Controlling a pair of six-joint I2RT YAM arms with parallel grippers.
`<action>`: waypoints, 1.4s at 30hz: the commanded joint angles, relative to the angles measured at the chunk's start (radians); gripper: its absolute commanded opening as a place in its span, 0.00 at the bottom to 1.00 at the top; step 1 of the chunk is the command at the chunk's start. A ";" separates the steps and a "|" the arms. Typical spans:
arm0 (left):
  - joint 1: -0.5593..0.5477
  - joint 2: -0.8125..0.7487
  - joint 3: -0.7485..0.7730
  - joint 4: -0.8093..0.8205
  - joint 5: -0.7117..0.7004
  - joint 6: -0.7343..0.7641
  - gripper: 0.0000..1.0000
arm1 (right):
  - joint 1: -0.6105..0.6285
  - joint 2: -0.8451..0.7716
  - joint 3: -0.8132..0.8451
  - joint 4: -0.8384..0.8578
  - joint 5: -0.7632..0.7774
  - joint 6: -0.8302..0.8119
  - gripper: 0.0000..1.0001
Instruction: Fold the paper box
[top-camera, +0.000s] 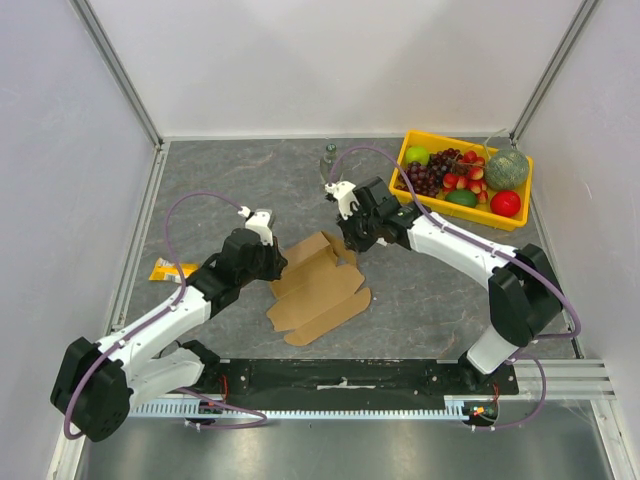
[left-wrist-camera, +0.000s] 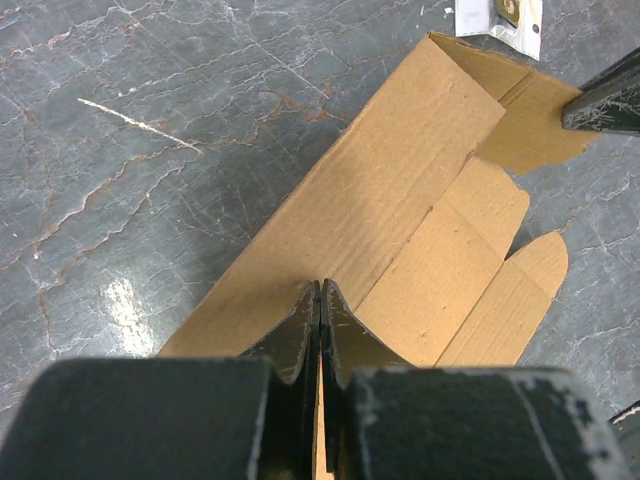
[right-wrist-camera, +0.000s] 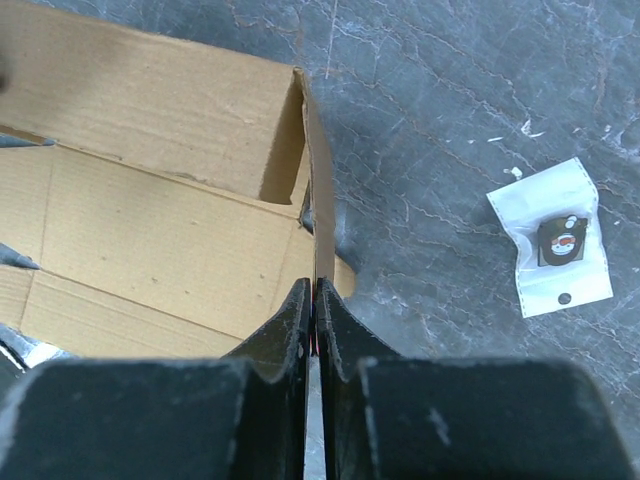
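Two grippers pinch the paper box (top-camera: 318, 290), lying mostly flat mid-table. The left gripper (left-wrist-camera: 320, 300) is clamped on its left edge, the right gripper (right-wrist-camera: 312, 295) on a raised flap. A white packet (right-wrist-camera: 552, 238) lies near that flap. The yellow fruit tray (top-camera: 455, 207) sits well apart in the far right corner, and a yellow packet (top-camera: 172, 269) lies out left. Grey table (top-camera: 230, 180) shows round the box to the walls.
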 joint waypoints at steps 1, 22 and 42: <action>-0.002 -0.018 -0.014 0.010 -0.007 -0.031 0.02 | 0.021 -0.030 -0.003 0.035 -0.003 0.032 0.11; -0.012 -0.015 -0.047 0.052 0.059 -0.034 0.02 | 0.047 -0.148 -0.231 0.201 0.021 0.098 0.29; -0.022 -0.007 -0.052 0.059 0.052 -0.034 0.02 | -0.058 -0.173 -0.240 0.317 0.207 0.026 0.49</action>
